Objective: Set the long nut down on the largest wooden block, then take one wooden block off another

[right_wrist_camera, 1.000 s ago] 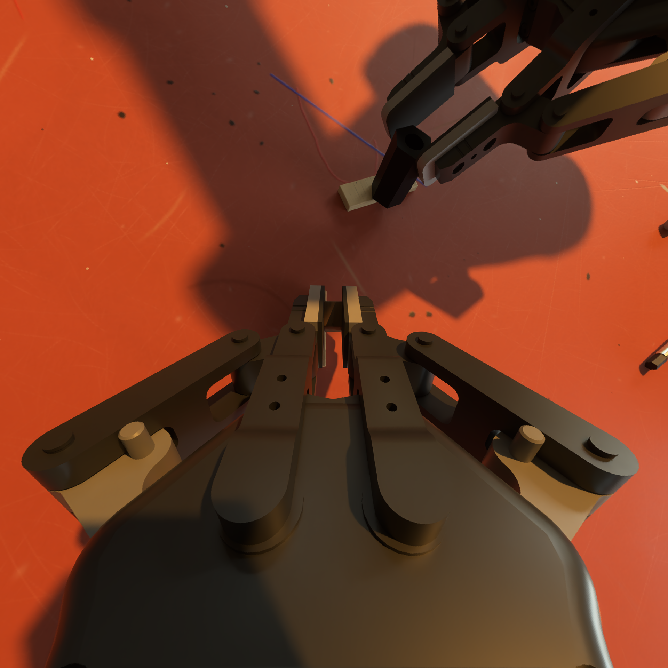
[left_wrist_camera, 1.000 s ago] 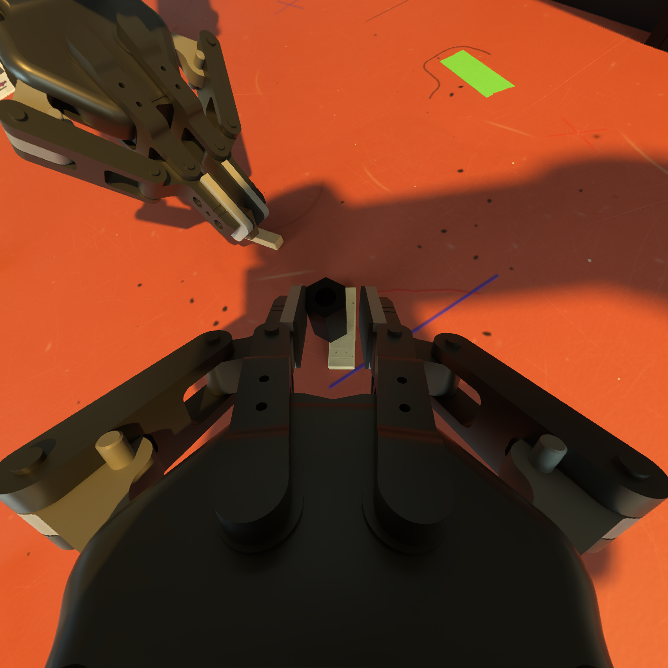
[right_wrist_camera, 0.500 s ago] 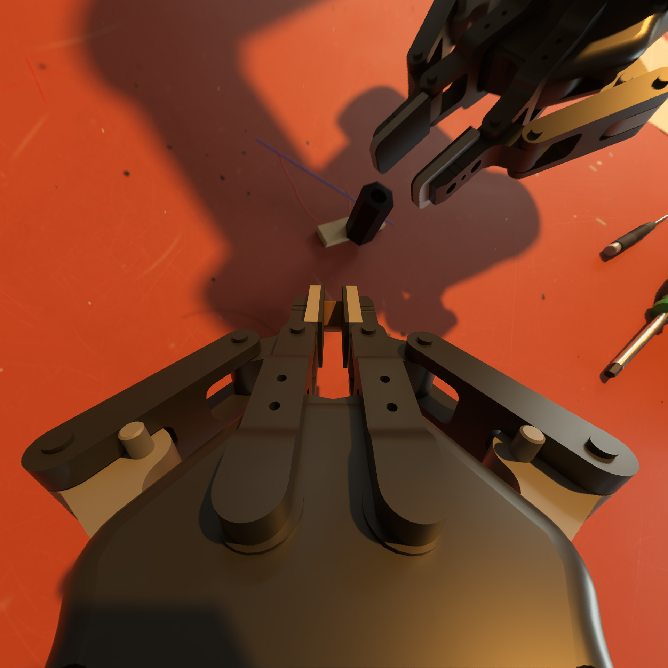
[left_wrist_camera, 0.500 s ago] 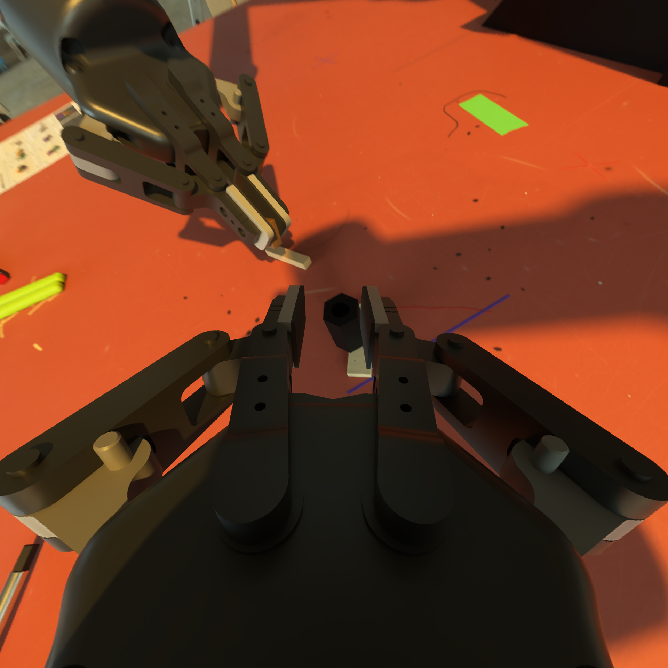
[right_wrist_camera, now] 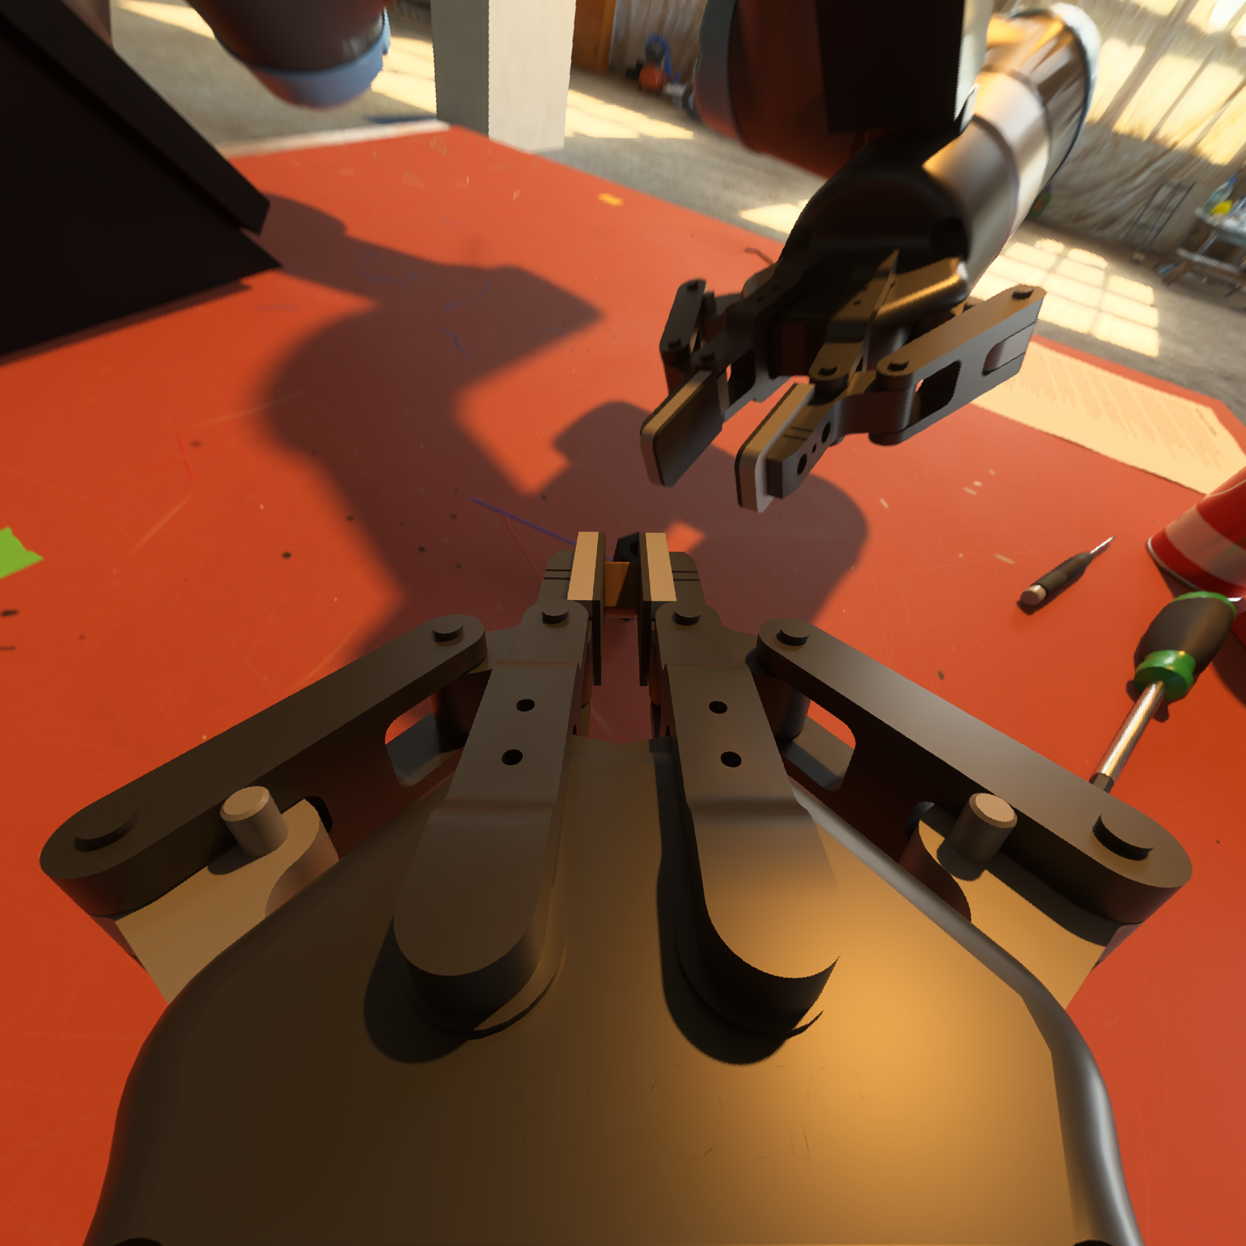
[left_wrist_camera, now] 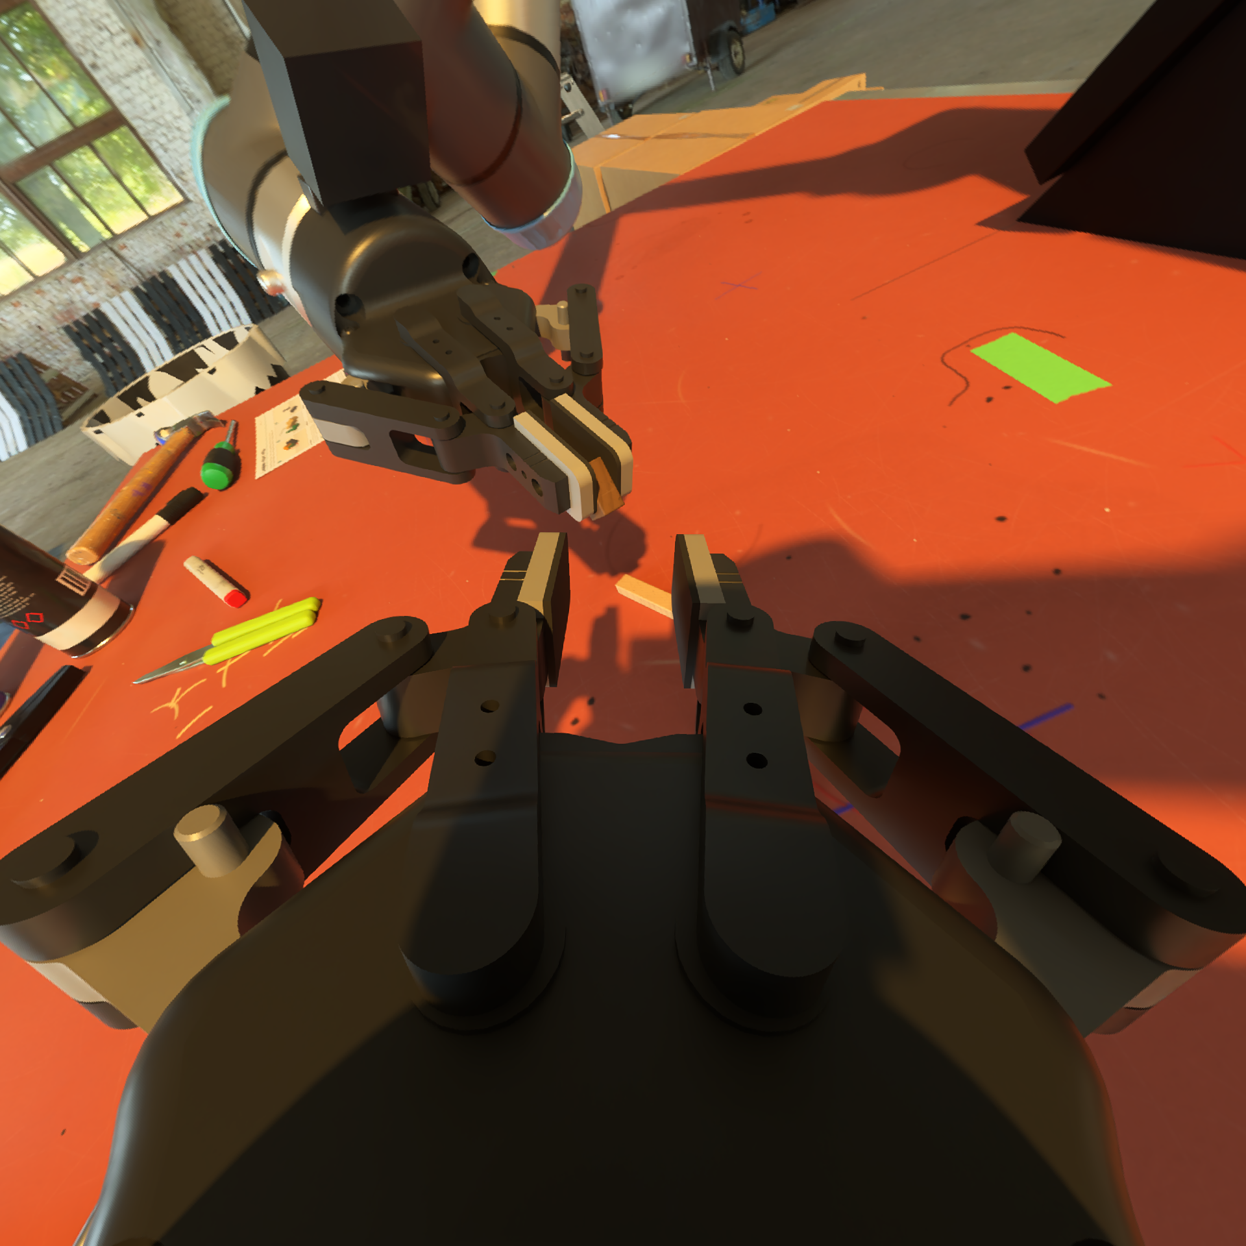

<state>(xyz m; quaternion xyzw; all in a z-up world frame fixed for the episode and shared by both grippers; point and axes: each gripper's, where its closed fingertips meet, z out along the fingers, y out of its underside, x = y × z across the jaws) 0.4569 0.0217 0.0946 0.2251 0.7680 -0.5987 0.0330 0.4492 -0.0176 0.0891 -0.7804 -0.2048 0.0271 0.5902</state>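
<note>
My left gripper is open and empty, raised above the red table; it also shows in the right wrist view. My right gripper is shut on a small orange-brown wooden block and holds it clear of the table. In the left wrist view, the right gripper hangs above a pale flat wooden block lying on the table. The black long nut shows only as a dark top behind my right fingertips. The largest block under it is hidden.
At the left edge lie a hammer, a green-handled screwdriver, a marker, yellow-green scissors and a can. A green tape patch lies far right. Another screwdriver and a striped cone lie to the right.
My left gripper let go of the nut, leaving it upright on the large block, then opened wider and rose away. My right gripper lifted the small block up off the pale block.
</note>
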